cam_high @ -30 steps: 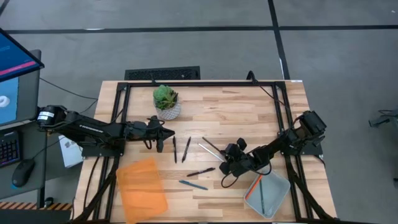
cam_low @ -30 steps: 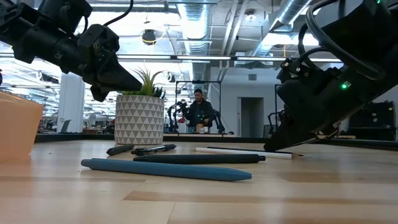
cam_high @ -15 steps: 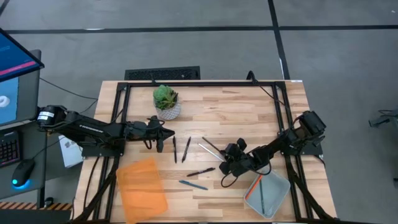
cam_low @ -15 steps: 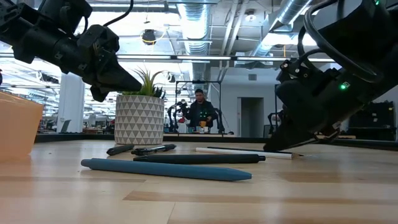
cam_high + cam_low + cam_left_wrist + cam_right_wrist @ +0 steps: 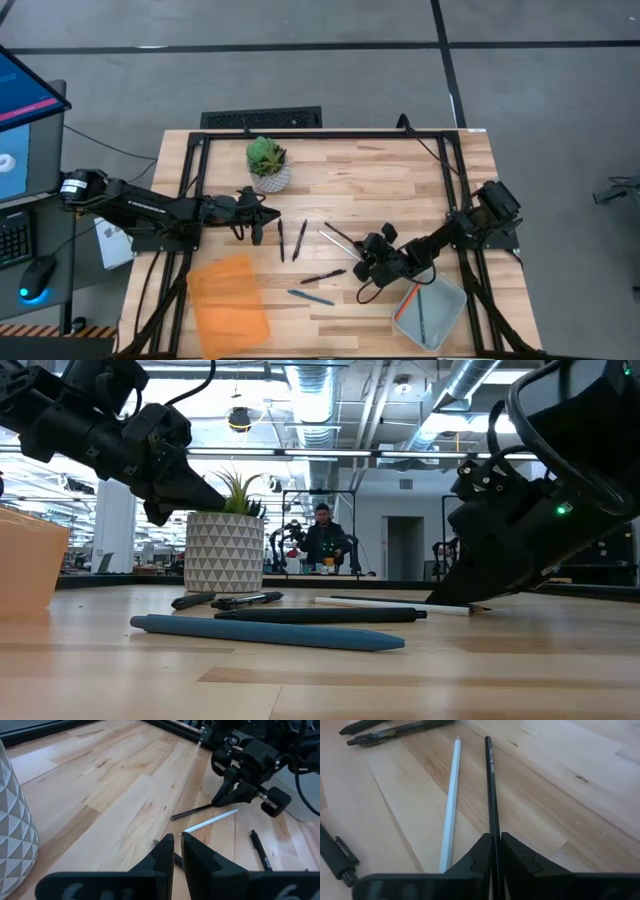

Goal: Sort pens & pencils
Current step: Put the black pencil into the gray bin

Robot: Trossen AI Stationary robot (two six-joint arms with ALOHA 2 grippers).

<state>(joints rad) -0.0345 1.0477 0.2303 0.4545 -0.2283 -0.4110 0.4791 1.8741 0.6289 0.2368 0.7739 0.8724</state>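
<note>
Two pencils lie side by side on the table: a dark one (image 5: 343, 235) and a white one (image 5: 336, 244). My right gripper (image 5: 364, 256) stands low at their near right ends, part open around the dark pencil (image 5: 490, 780); the white pencil (image 5: 451, 795) lies free beside it. Two black pens (image 5: 281, 240) (image 5: 301, 235) lie left of the pencils. A third black pen (image 5: 323, 276) and a blue pen (image 5: 311, 297) lie nearer the front. My left gripper (image 5: 262, 215) hovers shut and empty above the table, near the plant. My right gripper has the dark pencil's near right end (image 5: 494, 827) between its two fingers. The fingers come slanting down from the table's right and lie nearly along the pencil. The rest of the pencil lies flat on the table.
A potted plant (image 5: 267, 162) stands at the far left. An orange tray (image 5: 228, 300) lies at the front left. A grey tray (image 5: 445, 300) holding two sticks lies at the front right. A person stands far off in the room (image 5: 322, 540).
My right gripper has sunk a little and shifted slightly toward the table's right edge at the pencils' end. The pens and pencils lie where they were.
</note>
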